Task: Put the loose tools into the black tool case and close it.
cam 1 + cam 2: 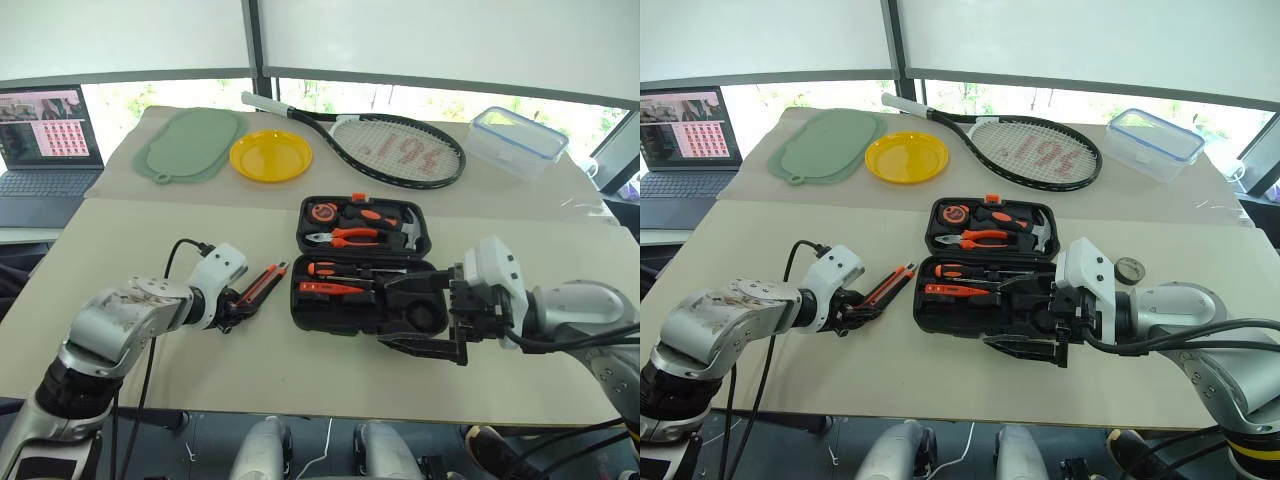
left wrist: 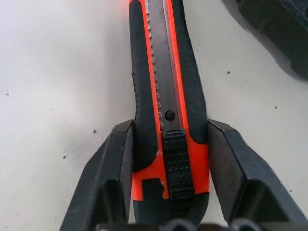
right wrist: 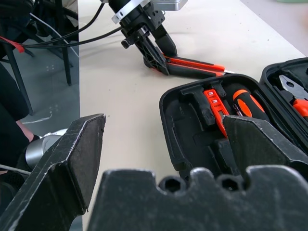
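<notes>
Orange and black plastic marks the utility knife (image 2: 168,110), which is laid flat on the table (image 1: 150,250) just to the left of the black tool case (image 1: 365,270). Its long axis is run from the left gripper (image 1: 240,308) up and to the right, toward the far left corner of the case's lower half, so the knife is continued straight out ahead of the fingers (image 2: 113,178) rather than crossed by them. In the left wrist view the handle's rear end is seen bracketed by the two black fingers, one set against each flank; they are drawn in close to the sides, touching or all but touching, and whether the knife is yet firmly pinched cannot be told. The knife is not yet lifted off the table.

Further right, the case is lain open with its lid tipped back; orange-handled tools are seated in both halves, and an empty recess is shown near the front right of the lower half. A carry to the right and slightly away is judged to be what the knife needs.

At the right, the right gripper (image 1: 440,320) is held just in front of the case's right front corner, its fingers spread wide and nothing held between them. A small round dark roll of tape is left on the table beyond that arm, just right of the case. The left arm is clearly the nearer to the knife.
</notes>
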Tool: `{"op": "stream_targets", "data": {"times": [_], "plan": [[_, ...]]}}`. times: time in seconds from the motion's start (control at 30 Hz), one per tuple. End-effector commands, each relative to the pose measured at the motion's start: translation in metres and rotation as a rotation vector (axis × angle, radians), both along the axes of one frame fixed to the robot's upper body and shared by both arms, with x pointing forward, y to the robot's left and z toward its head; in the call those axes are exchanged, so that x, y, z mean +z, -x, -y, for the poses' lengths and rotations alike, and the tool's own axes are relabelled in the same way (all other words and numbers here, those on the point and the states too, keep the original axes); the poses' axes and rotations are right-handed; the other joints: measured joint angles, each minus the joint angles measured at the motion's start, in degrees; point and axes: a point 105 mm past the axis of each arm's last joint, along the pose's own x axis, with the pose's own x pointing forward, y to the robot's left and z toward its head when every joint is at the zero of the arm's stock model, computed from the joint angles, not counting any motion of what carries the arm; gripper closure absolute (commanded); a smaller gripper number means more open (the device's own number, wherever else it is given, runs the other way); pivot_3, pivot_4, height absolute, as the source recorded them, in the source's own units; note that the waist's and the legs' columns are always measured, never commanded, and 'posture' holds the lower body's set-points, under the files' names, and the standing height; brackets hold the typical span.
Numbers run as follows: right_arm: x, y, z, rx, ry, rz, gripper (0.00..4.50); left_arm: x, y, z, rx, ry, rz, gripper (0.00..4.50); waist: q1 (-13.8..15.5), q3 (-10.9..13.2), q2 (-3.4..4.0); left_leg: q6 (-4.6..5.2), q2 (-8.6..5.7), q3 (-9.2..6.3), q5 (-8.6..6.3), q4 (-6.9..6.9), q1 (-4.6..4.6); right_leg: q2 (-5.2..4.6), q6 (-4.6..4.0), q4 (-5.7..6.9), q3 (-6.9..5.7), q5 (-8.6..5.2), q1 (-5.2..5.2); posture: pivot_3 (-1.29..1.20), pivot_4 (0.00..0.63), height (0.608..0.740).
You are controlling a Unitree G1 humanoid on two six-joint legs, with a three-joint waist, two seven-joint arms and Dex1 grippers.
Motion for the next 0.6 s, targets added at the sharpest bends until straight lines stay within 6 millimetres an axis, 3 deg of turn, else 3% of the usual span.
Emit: {"op": "stream_targets", "data": {"times": [0.03,0.13,0.23,0.3,0.37,0.43,0.6], "plan": [[0.011,-0.001,0.003,-0.023,-0.018,0.077,0.00,-0.009,0.000,-0.026,0.096,-0.008,-0.030,2.75,-0.11,0.00,0.00,-0.01,0.01,0.02,0.01,-0.03,0.00,0.00,-0.02,0.01,0.01,-0.01,-0.03,0.00,0.150,0.738],[0.011,-0.002,0.008,-0.042,-0.019,0.072,0.00,0.017,-0.017,-0.045,0.127,0.000,0.114,2.75,-0.24,0.00,-0.01,-0.06,0.03,0.03,0.04,-0.09,0.00,0.04,-0.07,0.04,0.01,-0.03,-0.10,0.00,0.150,0.738],[0.014,-0.004,0.013,-0.059,-0.029,0.067,0.00,0.063,-0.045,-0.047,0.079,0.022,0.387,2.75,-0.16,0.03,-0.05,-0.14,0.05,0.05,0.08,-0.17,-0.02,0.08,-0.16,0.07,0.01,-0.04,-0.21,0.00,0.150,0.738],[0.015,-0.005,0.016,-0.070,-0.035,0.063,0.00,0.100,-0.054,-0.029,-0.050,0.087,0.579,2.75,0.25,0.13,-0.22,-0.15,0.04,0.03,0.10,-0.16,-0.10,0.07,-0.18,0.05,-0.05,-0.04,-0.25,0.00,0.150,0.738],[0.014,-0.006,0.019,-0.080,-0.026,0.061,0.00,0.119,-0.049,-0.001,-0.209,0.177,0.623,2.75,0.93,0.14,-0.27,-0.10,0.01,0.00,0.12,-0.15,-0.22,-0.02,-0.12,-0.05,-0.15,0.00,-0.25,0.00,0.150,0.738],[0.013,-0.007,0.021,-0.086,-0.014,0.062,0.00,0.124,-0.040,0.026,-0.369,0.224,0.607,2.75,1.20,0.14,-0.27,0.02,-0.05,0.02,0.07,-0.07,-0.41,-0.12,-0.01,-0.18,-0.17,0.06,-0.28,0.00,0.150,0.738],[0.016,-0.007,0.023,-0.098,-0.012,0.058,0.00,0.102,-0.010,0.074,-0.735,0.228,0.416,2.75,0.81,0.14,-0.26,0.14,-0.10,0.20,0.00,-0.07,-0.45,-0.09,0.13,-0.30,-0.10,0.09,-0.29,0.00,0.150,0.738]]}}
